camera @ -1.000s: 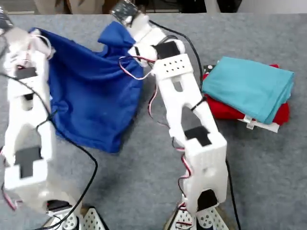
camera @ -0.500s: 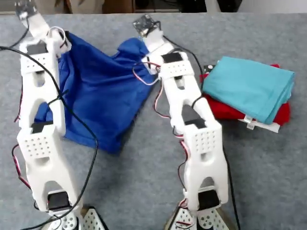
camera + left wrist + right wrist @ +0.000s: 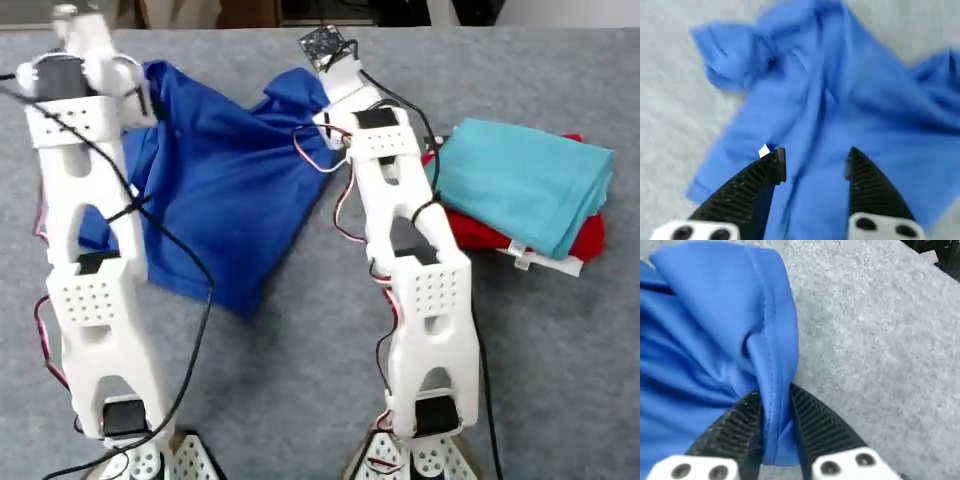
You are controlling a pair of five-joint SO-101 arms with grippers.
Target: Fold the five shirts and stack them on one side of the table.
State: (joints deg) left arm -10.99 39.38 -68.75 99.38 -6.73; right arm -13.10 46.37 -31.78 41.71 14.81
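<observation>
Left gripper [image 3: 815,162]: upper left of the high view, jaws wide apart with nothing in them. It hangs over the blue shirt [image 3: 220,190], near its white tag [image 3: 763,150]. Over the last second that arm swung in and down from the far left edge and stretched out along the shirt's left side.

Blue shirt: upper left to centre of the table [image 3: 560,380], rumpled, not folded. It's been dragged wider. Its right corner sat near top centre a second ago and is now further right.

Right gripper [image 3: 775,395]: top centre of the high view, clamped tight on a hemmed fold of the blue shirt. It carried that corner rightward across both half-second steps.

Right side: teal shirt [image 3: 520,180] folded on top of the red shirt [image 3: 470,232], with the edge of a white shirt [image 3: 548,263] showing underneath. The stack hasn't moved.

Read: spread-out phase for the blue shirt, right end held, left gripper free. Left probably needs a grip on the opposite corner before the shirt can be pulled flat. Folding of this one not started. Stack looks like three done, so just past halfway at best.
</observation>
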